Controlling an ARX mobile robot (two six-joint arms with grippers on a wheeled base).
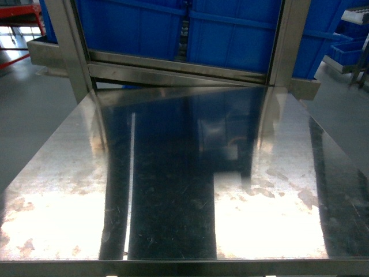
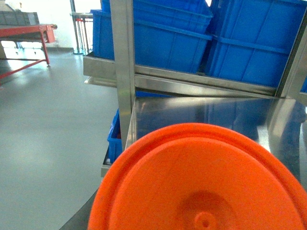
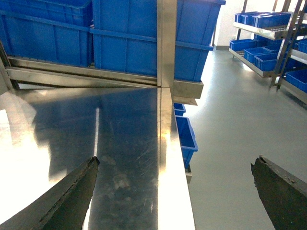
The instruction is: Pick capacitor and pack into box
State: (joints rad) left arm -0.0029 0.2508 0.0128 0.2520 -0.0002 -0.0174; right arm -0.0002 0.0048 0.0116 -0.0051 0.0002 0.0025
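The capacitor point(image 2: 201, 187) fills the lower part of the left wrist view as a bright orange round end face with a small hub, right against the camera. It hides the left gripper's fingers, and it hangs above the steel table's point(image 2: 216, 112) left edge, so the left gripper holds it. My right gripper point(image 3: 175, 163) stands open over the table's right edge, its dark fingers point(image 3: 72, 196) wide apart with nothing between them. The box is out of view. Neither gripper shows in the head view, where the table top point(image 1: 173, 190) lies bare.
Large blue crates point(image 1: 230, 34) sit on a steel rack behind the table, framed by upright steel posts point(image 3: 166, 43). Small blue bins point(image 3: 184, 134) sit below the table's right edge. Shelving with blue bins point(image 3: 261, 43) stands far right, and a red frame point(image 2: 29, 31) far left.
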